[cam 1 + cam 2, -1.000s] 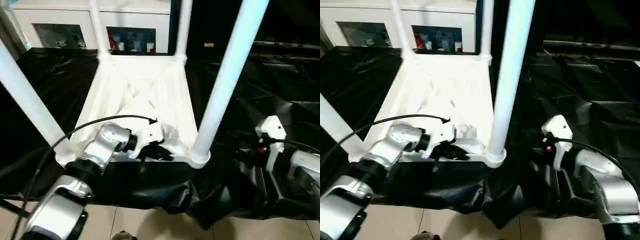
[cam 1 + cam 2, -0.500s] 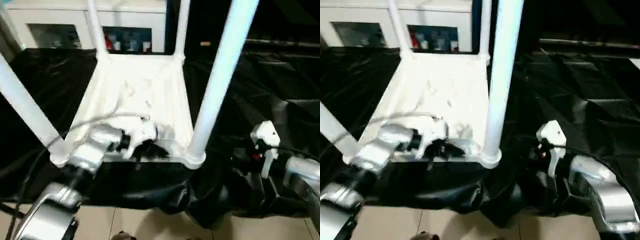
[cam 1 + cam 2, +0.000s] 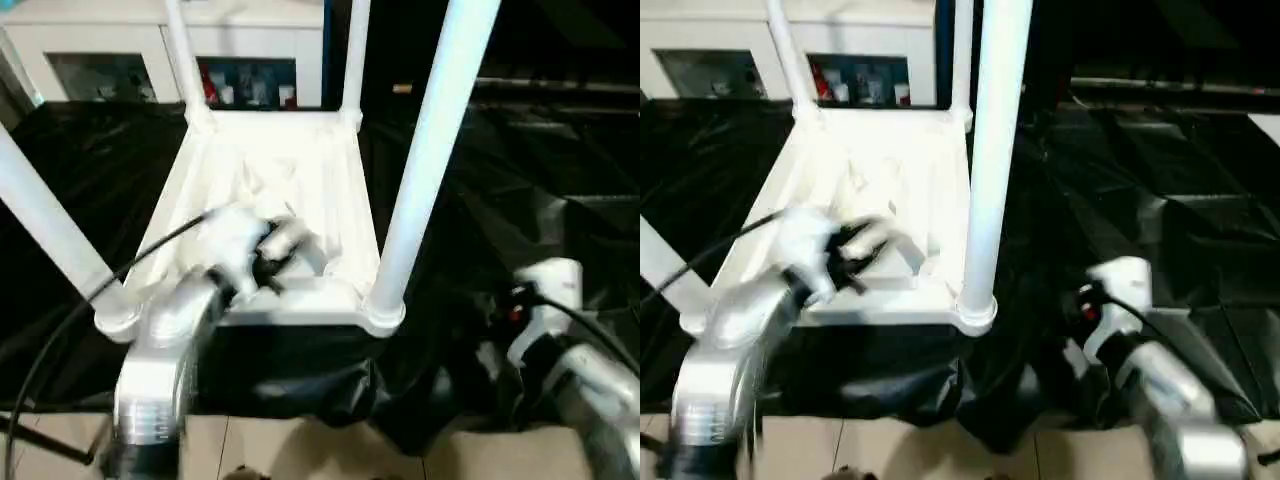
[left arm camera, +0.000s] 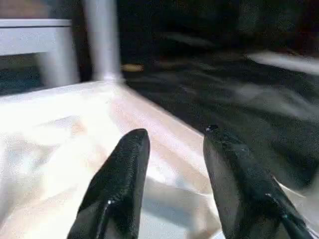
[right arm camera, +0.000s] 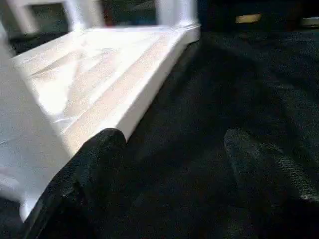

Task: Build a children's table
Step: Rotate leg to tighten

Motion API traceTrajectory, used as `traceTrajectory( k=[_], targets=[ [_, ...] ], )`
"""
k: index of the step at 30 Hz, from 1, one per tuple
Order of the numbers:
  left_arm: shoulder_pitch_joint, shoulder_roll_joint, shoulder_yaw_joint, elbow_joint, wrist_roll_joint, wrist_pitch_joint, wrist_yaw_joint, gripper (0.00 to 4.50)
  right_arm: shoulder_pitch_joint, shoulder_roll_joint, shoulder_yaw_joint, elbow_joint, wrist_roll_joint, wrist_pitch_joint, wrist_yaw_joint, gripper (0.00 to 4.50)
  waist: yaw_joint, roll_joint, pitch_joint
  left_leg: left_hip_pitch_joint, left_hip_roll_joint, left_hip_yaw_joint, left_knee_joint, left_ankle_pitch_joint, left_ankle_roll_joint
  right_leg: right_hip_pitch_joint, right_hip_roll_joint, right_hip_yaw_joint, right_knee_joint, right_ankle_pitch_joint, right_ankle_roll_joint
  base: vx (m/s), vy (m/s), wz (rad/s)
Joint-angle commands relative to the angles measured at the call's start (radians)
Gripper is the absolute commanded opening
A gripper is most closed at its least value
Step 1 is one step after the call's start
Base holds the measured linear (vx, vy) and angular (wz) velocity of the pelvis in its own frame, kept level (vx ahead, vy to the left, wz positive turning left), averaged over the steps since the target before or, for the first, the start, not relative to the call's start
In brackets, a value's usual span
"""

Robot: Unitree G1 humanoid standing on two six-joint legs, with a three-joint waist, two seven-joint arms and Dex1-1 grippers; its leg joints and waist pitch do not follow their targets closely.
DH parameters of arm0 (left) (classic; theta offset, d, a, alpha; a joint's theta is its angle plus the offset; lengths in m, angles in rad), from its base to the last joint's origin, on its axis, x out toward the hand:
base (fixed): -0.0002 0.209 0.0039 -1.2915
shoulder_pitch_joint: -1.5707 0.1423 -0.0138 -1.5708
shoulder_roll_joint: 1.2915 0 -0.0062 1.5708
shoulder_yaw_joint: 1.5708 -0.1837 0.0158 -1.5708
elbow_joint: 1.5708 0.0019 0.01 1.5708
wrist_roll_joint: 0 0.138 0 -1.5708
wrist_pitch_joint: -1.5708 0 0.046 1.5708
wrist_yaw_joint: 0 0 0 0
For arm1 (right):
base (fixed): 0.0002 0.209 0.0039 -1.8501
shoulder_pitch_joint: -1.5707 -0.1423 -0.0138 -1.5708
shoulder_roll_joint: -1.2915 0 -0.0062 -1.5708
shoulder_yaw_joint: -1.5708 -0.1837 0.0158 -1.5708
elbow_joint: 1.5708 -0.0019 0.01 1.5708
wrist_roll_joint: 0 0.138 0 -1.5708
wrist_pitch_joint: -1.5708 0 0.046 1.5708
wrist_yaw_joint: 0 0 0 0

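While tabletop (image 3: 270, 190) lies inverted, legs (image 3: 432, 150) upward

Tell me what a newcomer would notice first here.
The white plastic rectangular tabletop lies upside down on black sheeting, four white tubular legs standing up from its corners. The left claw hovers open above its near edge; the right claw is open over the sheeting beside it.

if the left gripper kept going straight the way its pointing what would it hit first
Probably the black sheeting beyond the tabletop's right long edge. The left gripper points low across the upturned tabletop toward that edge, though depth is unclear and it might graze the underside first.
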Motion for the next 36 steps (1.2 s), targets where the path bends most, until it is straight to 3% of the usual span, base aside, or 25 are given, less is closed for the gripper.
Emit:
traceTrajectory(
  k=[1,2,3,4,5,6,9,10,12,14,15,17,19,20,22,23,24,25,27,29,31,34,36],
  targets=[
    [0.046,-0.015,0.032,-0.046,0.016,-0.058,0.072,2.45,0.014,0.019,-0.025,-0.042,-0.001,-0.022,-0.044,3.97,-0.002,-0.007,-0.048,0.002,0.026,-0.011,-0.072,-0.336,0.019,0.027,-0.048,0.026,-0.101,-0.42,-0.071,0.0,0.0,0.0],
    [0.046,-0.015,0.032,-0.046,0.016,-0.058,0.072,2.55,0.014,0.019,-0.025,-0.042,-0.001,-0.022,-0.044,4.09,-0.002,-0.005,-0.049,0.003,0.027,-0.013,-0.073,-0.339,0.019,0.027,-0.047,0.027,-0.1,-0.41,-0.066,0.0,0.0,0.0],
    [0.103,-0.028,0.036,-0.069,0.016,-0.087,0.082,2.64,0.037,0.015,-0.001,-0.062,-0.019,-0.044,-0.031,4.22,-0.004,-0.014,-0.042,-0.001,0.027,-0.012,-0.075,-0.351,0.02,0.025,-0.047,0.026,-0.103,-0.417,-0.054,0.0,0.0,0.0],
    [0.167,-0.036,0.033,-0.106,0.019,-0.103,0.094,2.71,0.067,0.004,0.034,-0.086,-0.048,-0.071,-0.015,4.3,-0.002,-0.014,-0.041,-0.003,0.029,-0.014,-0.076,-0.355,0.02,0.027,-0.05,0.027,-0.103,-0.422,-0.048,0.0,0.0,0.0],
    [0.167,-0.036,0.033,-0.106,0.019,-0.103,0.094,2.74,0.067,0.004,0.034,-0.086,-0.048,-0.071,-0.015,4.35,-0.001,-0.011,-0.042,-0.005,0.032,-0.013,-0.076,-0.347,0.022,0.027,-0.05,0.029,-0.102,-0.4,-0.042,0.0,0.0,0.0],
    [0.221,-0.045,0.032,-0.142,0.021,-0.109,0.105,2.79,0.096,-0.001,0.062,-0.109,-0.055,-0.082,0.005,4.42,-0.002,-0.008,-0.041,0.0,0.03,-0.012,-0.077,-0.359,0.022,0.021,-0.045,0.029,-0.103,-0.398,-0.04,0.0,0.0,0.0],
    [0.367,-0.084,0.028,-0.275,0.04,-0.116,0.157,3.13,0.177,0.001,0.118,-0.169,-0.037,-0.078,0.037,4.5,0.002,-0.016,-0.04,-0.01,0.034,-0.014,-0.076,-0.347,0.033,0.025,-0.048,0.03,-0.099,-0.346,-0.037,0.0,0.0,0.0],
    [0.406,-0.097,0.024,-0.304,0.044,-0.113,0.171,3.13,0.192,0.002,0.127,-0.174,-0.024,-0.074,0.047,4.5,0.002,-0.013,-0.038,-0.011,0.034,-0.014,-0.08,-0.352,0.039,0.025,-0.046,0.03,-0.101,-0.346,-0.037,0.0,0.0,0.0],
    [0.458,-0.11,0.016,-0.328,0.042,-0.117,0.193,3.21,0.202,0.005,0.135,-0.173,-0.019,-0.076,0.052,4.5,0.001,-0.013,-0.033,-0.007,0.032,-0.014,-0.081,-0.392,0.036,0.019,-0.045,0.029,-0.107,-0.401,-0.026,0.0,0.0,0.0],
    [0.484,-0.111,0.013,-0.335,0.034,-0.128,0.196,3.45,0.204,0.004,0.142,-0.169,-0.019,-0.078,0.056,4.5,0.0,-0.002,-0.032,-0.004,0.032,-0.018,-0.084,-0.42,0.025,0.016,-0.046,0.029,-0.112,-0.451,-0.012,0.0,0.0,0.0],
    [0.508,-0.109,0.003,-0.344,0.034,-0.142,0.197,3.53,0.204,-0.002,0.144,-0.167,-0.014,-0.082,0.066,4.5,-0.002,-0.008,-0.03,-0.004,0.031,-0.018,-0.084,-0.433,0.02,0.013,-0.044,0.029,-0.117,-0.467,-0.001,0.0,0.0,0.0],
    [0.54,-0.096,-0.011,-0.354,0.042,-0.16,0.192,3.65,0.207,-0.009,0.149,-0.168,-0.005,-0.084,0.082,4.5,-0.002,-0.006,-0.03,-0.005,0.031,-0.02,-0.085,-0.445,0.016,0.014,-0.045,0.03,-0.119,-0.479,0.011,0.0,0.0,0.0],
    [0.547,-0.093,-0.008,-0.358,0.044,-0.157,0.195,3.89,0.21,-0.015,0.151,-0.173,0.01,-0.077,0.098,4.5,0.0,-0.007,-0.03,0.0,0.029,-0.02,-0.082,-0.462,0.011,0.009,-0.044,0.031,-0.123,-0.503,0.024,0.0,0.0,0.0],
    [0.547,-0.086,0.001,-0.369,0.049,-0.137,0.218,3.96,0.216,-0.024,0.157,-0.18,0.032,-0.062,0.118,4.5,0.0,-0.013,-0.029,-0.001,0.028,-0.019,-0.082,-0.465,0.013,0.01,-0.043,0.03,-0.123,-0.509,0.027,0.0,0.0,0.0],
    [0.507,-0.077,0.025,-0.343,0.05,-0.13,0.245,4.09,0.198,-0.021,0.177,-0.145,0.002,-0.071,0.108,4.5,0.003,-0.01,-0.027,-0.006,0.025,-0.022,-0.082,-0.451,0.013,0.01,-0.046,0.029,-0.122,-0.52,0.031,0.0,0.0,0.0],
    [0.484,-0.07,0.032,-0.318,0.037,-0.123,0.245,4.23,0.182,-0.011,0.182,-0.114,-0.018,-0.082,0.094,4.5,0.003,-0.006,-0.026,-0.003,0.024,-0.022,-0.082,-0.455,0.011,0.006,-0.045,0.029,-0.125,-0.528,0.032,0.0,0.0,0.0],
    [0.471,-0.066,0.036,-0.301,0.027,-0.118,0.244,4.39,0.172,-0.004,0.184,-0.093,-0.031,-0.089,0.084,4.5,0.0,-0.008,-0.027,0.0,0.021,-0.023,-0.081,-0.458,0.008,0.005,-0.045,0.027,-0.126,-0.543,0.034,0.0,0.0,0.0],
    [0.462,-0.055,0.038,-0.286,0.039,-0.12,0.247,4.39,0.165,0.001,0.187,-0.077,-0.048,-0.092,0.069,4.5,0.001,0.006,-0.026,-0.003,0.021,-0.028,-0.084,-0.455,-0.001,0.008,-0.046,0.026,-0.122,-0.531,0.028,0.0,0.0,0.0],
    [0.429,-0.044,0.049,-0.25,0.04,-0.136,0.258,4.39,0.144,0.002,0.189,-0.067,-0.072,-0.075,0.033,4.5,-0.001,-0.007,-0.033,-0.001,0.023,-0.024,-0.081,-0.447,-0.003,0.01,-0.043,0.027,-0.121,-0.497,0.023,0.0,0.0,0.0],
    [0.399,-0.03,0.073,-0.22,0.06,-0.159,0.286,4.39,0.133,0.001,0.192,-0.064,-0.059,-0.073,0.045,4.5,0.002,-0.002,-0.029,-0.002,0.022,-0.025,-0.083,-0.454,0.0,0.009,-0.041,0.028,-0.116,-0.469,0.018,0.0,0.0,0.0],
    [0.388,-0.039,0.097,-0.212,0.049,-0.149,0.321,4.39,0.133,-0.006,0.204,-0.064,-0.042,-0.096,0.081,4.5,0.002,-0.002,-0.034,-0.003,0.024,-0.025,-0.081,-0.436,0.005,0.016,-0.045,0.027,-0.112,-0.432,0.003,0.0,0.0,0.0],
    [0.421,-0.062,0.133,-0.245,0.039,-0.124,0.377,4.39,0.123,-0.02,0.211,-0.032,-0.079,-0.152,0.088,4.5,0.004,-0.005,-0.035,-0.005,0.028,-0.023,-0.08,-0.41,0.013,0.019,-0.048,0.028,-0.107,-0.381,-0.021,0.0,0.0,0.0],
    [0.432,-0.085,0.144,-0.268,0.021,-0.152,0.401,4.39,0.093,-0.002,0.201,-0.009,-0.059,-0.168,0.091,4.5,0.006,-0.008,-0.036,-0.005,0.027,-0.021,-0.077,-0.4,0.021,0.02,-0.048,0.028,-0.104,-0.363,-0.037,0.0,0.0,0.0]
  ],
)
